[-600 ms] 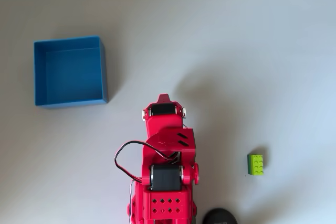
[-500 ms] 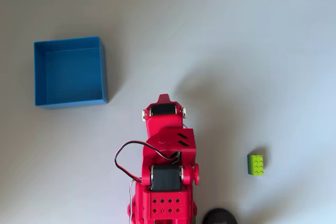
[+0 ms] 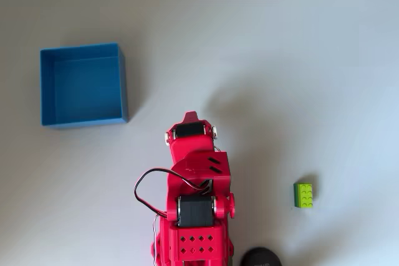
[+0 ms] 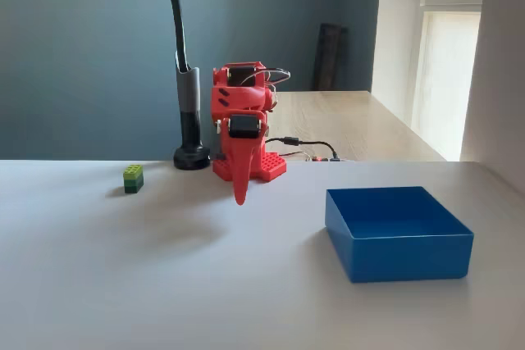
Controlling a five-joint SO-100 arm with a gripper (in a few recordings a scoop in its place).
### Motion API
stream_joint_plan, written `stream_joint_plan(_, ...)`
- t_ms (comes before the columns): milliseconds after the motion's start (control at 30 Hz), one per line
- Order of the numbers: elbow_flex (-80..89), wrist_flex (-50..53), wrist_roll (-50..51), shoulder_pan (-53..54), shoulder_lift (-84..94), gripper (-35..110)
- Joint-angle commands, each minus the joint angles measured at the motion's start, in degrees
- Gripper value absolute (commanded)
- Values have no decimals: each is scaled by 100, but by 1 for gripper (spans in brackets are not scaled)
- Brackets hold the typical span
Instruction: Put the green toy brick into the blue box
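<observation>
Two things matter here, and they sit well apart: the green toy brick lies on the bare table at the lower right of the overhead view, and the blue box stands empty at the upper left. In the fixed view the brick is at the left, near the black lamp base, and the box at the lower right. The red arm is folded at the bottom middle of the overhead view, with the gripper slanting down above the table, between the two things and touching neither. Its fingers look pressed together to a narrow point, holding nothing. I judge the task barely begun: the reach for the brick is the step in hand. The next move calls for swinging toward the brick, spreading the fingers, and lowering over it.
</observation>
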Motion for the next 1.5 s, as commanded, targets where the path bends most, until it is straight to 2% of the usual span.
stream_joint_plan(0,62,26,-53,0,9,0)
stream_joint_plan(200,-70,-290,-70,-26,-35,0)
stream_joint_plan(567,-466,-352,650,123,-220,0)
stream_joint_plan(833,-1178,-773,1178,782,-1854,0)
stream_joint_plan(1033,-1793,-1063,993,1107,-3234,0)
stream_joint_plan(1267,-2848,-1072,844,1134,-4632,0)
stream_joint_plan(1467,-3885,-940,1239,1301,-5678,0)
